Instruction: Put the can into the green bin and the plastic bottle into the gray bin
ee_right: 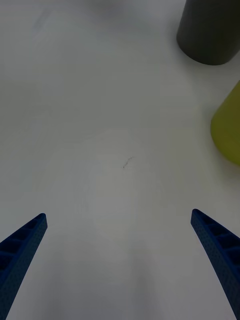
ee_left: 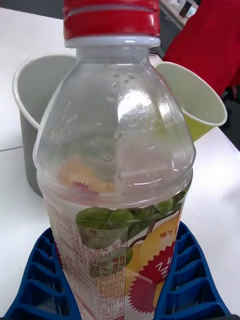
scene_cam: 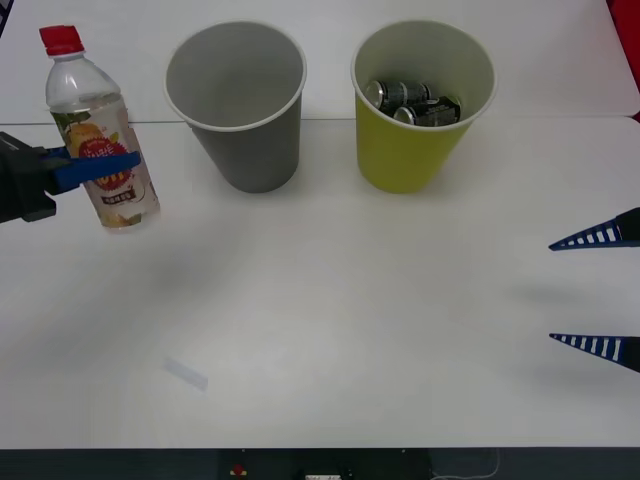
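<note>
Blue ribbed fingers of the left gripper [scene_cam: 98, 168] pinch the plastic bottle [scene_cam: 100, 130] at its label, holding it upright above the table [scene_cam: 330, 320], red cap up. Just to its right stands the gray bin [scene_cam: 236, 105], nothing between them; beyond that, the green bin [scene_cam: 422, 105] with cans [scene_cam: 412, 102] inside. The right gripper [scene_cam: 597, 292] hangs spread at the table's far right edge, bare tabletop between the two grippers.
</note>
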`<move>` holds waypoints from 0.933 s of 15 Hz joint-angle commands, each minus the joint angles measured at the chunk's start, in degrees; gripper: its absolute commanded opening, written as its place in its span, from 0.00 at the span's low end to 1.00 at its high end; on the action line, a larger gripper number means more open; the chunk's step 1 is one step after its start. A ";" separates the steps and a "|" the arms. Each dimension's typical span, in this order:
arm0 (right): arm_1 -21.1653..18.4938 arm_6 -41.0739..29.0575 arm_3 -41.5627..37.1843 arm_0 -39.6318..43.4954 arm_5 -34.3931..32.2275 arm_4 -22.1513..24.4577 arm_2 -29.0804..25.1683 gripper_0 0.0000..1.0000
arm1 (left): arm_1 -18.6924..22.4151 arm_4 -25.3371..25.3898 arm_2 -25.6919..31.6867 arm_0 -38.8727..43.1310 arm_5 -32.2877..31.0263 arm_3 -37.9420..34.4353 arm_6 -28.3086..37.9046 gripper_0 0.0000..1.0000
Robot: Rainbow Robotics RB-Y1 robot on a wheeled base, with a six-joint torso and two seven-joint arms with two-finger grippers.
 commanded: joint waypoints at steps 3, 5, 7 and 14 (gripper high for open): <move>0.00 0.00 0.00 0.00 0.00 0.00 0.00 1.00 | 2.96 -5.36 -1.81 -12.21 -4.58 2.36 3.62 0.00; 0.00 0.00 0.00 0.00 0.00 0.00 0.00 1.00 | 3.14 -6.06 -3.30 -20.03 -8.71 6.58 3.27 0.00; 0.00 0.00 0.00 0.00 0.00 0.00 0.00 1.00 | 4.02 -7.46 -6.02 -25.30 -10.03 9.83 3.27 0.00; 0.00 0.00 0.00 0.00 0.00 0.00 0.00 1.00 | 4.72 -13.09 -23.87 -44.64 -5.98 26.18 2.92 0.00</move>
